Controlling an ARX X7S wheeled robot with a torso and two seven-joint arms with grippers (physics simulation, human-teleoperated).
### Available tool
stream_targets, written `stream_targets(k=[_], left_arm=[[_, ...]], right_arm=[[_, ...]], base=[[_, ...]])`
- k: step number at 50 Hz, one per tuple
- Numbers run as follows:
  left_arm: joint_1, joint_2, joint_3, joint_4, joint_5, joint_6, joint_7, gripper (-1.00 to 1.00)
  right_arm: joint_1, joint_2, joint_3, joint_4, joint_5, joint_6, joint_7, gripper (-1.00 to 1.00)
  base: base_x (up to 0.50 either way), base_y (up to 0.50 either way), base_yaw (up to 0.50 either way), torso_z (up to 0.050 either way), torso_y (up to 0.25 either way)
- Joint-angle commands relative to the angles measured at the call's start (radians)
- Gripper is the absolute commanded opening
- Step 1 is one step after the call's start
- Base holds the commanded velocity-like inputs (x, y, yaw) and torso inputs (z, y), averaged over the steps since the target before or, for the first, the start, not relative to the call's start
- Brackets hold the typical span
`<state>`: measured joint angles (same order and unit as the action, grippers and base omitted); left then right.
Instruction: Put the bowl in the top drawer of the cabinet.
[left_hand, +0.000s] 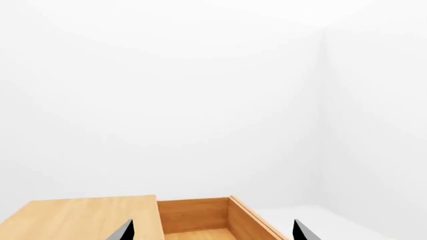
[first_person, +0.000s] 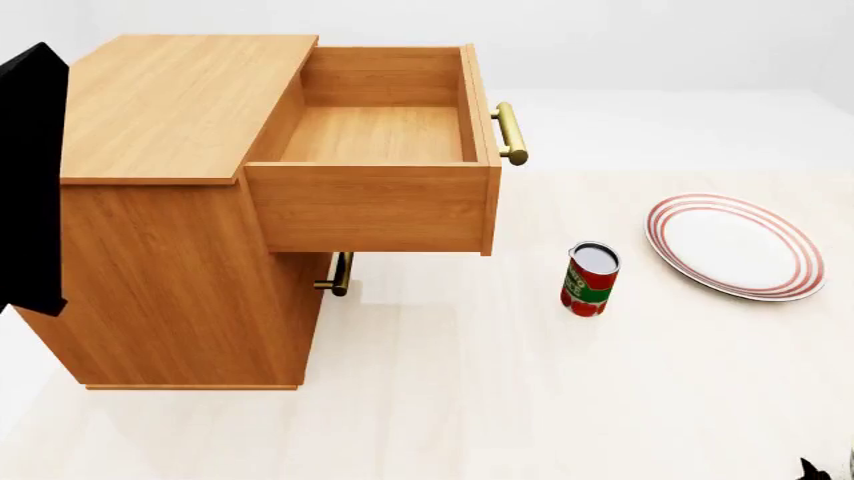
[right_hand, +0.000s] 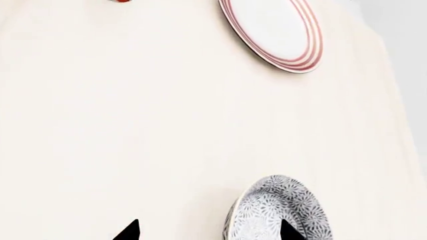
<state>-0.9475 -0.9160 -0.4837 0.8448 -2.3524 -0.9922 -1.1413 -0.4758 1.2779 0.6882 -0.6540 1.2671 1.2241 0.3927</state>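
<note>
Here, bowl (right_hand: 280, 212) just beside right claw (right_hand: 208, 231), one fingertip (right_hand: 288, 231) over it

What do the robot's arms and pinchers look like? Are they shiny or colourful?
Not colourful: plain flat black. The left gripper and right gripper show only as pointed black fingertips. A big black slab of the left arm fills the head view's edge. No cables, markings or shine are visible.

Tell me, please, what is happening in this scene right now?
A two-armed robot is working on getting the bowl into the cabinet. The top drawer is already pulled out and empty. The right claw is open, one fingertip in front of the bowl, which still sits on the table. The left claw hangs open away from the drawer. A plate and a can stand nearby.
</note>
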Motion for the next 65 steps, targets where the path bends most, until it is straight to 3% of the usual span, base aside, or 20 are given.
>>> stream_targets(k=[1,13,32,43,51,52,65], left_arm=[[0.0,-0.001,0.003,-0.001,0.005,0.003,0.005,1.0],[0.008,0.01,0.002,-0.004,0.022,-0.005,0.015,1.0],[0.037,0.022,-0.015,-0.002,0.035,-0.016,0.027,1.0],[0.055,0.023,-0.024,0.002,0.034,-0.015,0.028,1.0],[0.059,0.032,-0.021,-0.002,0.051,-0.023,0.037,1.0],[0.06,0.032,-0.021,-0.002,0.051,-0.023,0.037,1.0],[0.062,0.019,-0.026,0.002,0.041,-0.012,0.035,1.0]], right_arm=[[0.023,0.084,-0.227,0.078,-0.1,-0.126,-0.014,1.0],[-0.018,0.054,-0.231,0.127,-0.135,-0.099,-0.036,1.0],[0.126,0.083,-0.515,0.274,-0.191,-0.206,-0.055,1.0],[0.324,0.045,-0.715,0.327,-0.258,-0.172,-0.077,1.0],[0.371,0.018,-0.765,0.353,-0.281,-0.143,-0.078,1.0],[0.369,0.018,-0.764,0.354,-0.281,-0.143,-0.077,-1.0],[0.377,0.042,-0.734,0.335,-0.256,-0.123,-0.069,-1.0]], base=[[0.0,0.0,0.0,0.0,0.0],[0.0,0.0,0.0,0.0,0.0],[0.0,0.0,0.0,0.0,0.0],[0.0,0.0,0.0,0.0,0.0],[0.0,0.0,0.0,0.0,0.0],[0.0,0.0,0.0,0.0,0.0],[0.0,0.0,0.0,0.0,0.0]])
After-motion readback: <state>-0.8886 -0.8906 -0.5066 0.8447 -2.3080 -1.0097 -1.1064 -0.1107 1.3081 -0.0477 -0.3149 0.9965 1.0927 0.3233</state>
